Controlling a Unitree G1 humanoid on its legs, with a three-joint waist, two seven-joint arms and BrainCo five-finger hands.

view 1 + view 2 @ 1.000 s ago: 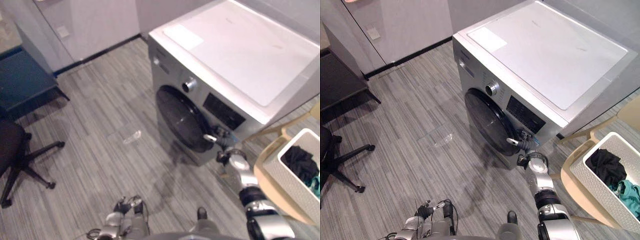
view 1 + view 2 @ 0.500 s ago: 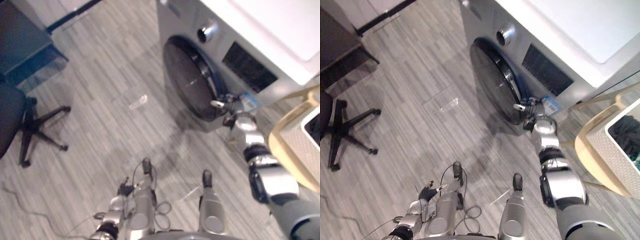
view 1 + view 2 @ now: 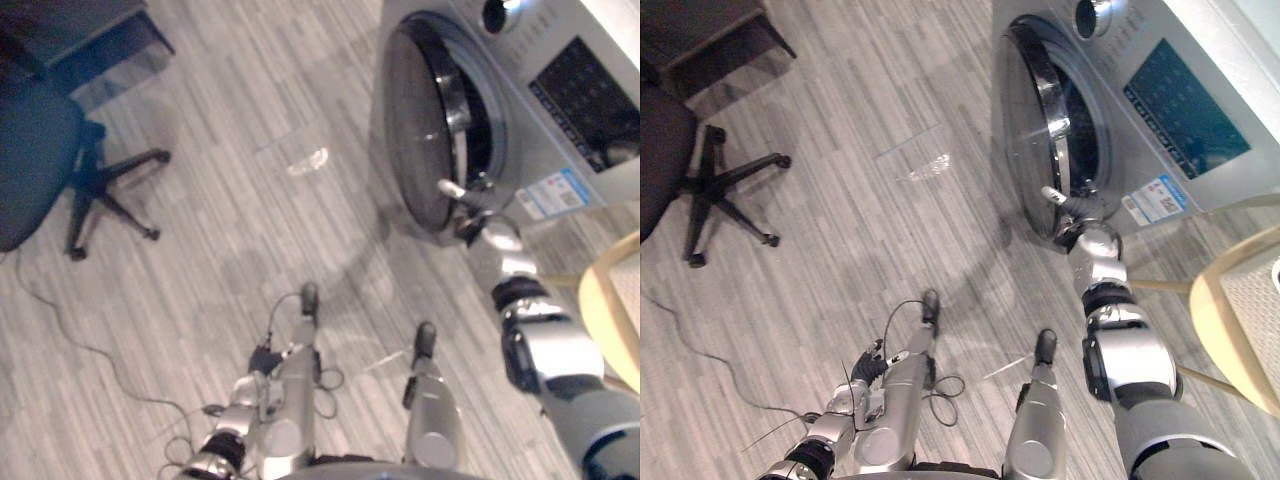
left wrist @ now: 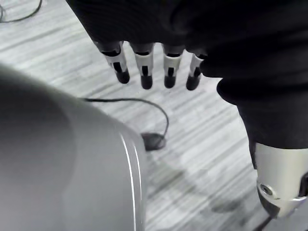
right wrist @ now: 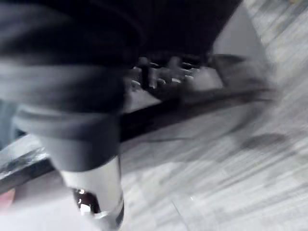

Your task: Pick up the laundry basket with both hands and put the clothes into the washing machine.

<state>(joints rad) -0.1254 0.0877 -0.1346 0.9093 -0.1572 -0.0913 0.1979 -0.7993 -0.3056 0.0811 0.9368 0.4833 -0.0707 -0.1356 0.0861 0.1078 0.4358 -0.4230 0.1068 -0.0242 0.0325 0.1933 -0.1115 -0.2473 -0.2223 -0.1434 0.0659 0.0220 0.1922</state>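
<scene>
Door (image 3: 415,140) ajar, edge touching right hand (image 3: 470,208); grip unclear | left hand (image 4: 144,72) straight-fingered

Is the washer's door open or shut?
Open partway: the door stands swung out from the washer, a dark gap shows behind it, the right robot hand at its edge.

Silver-grey front-loading washing machine (image 3: 1118,62) stands on floor (image 3: 870,240), upper right of scene. Round dark-glass door (image 3: 1028,150), chrome-rimmed, swung partly open; dark drum opening (image 3: 1080,140) exposed.
</scene>
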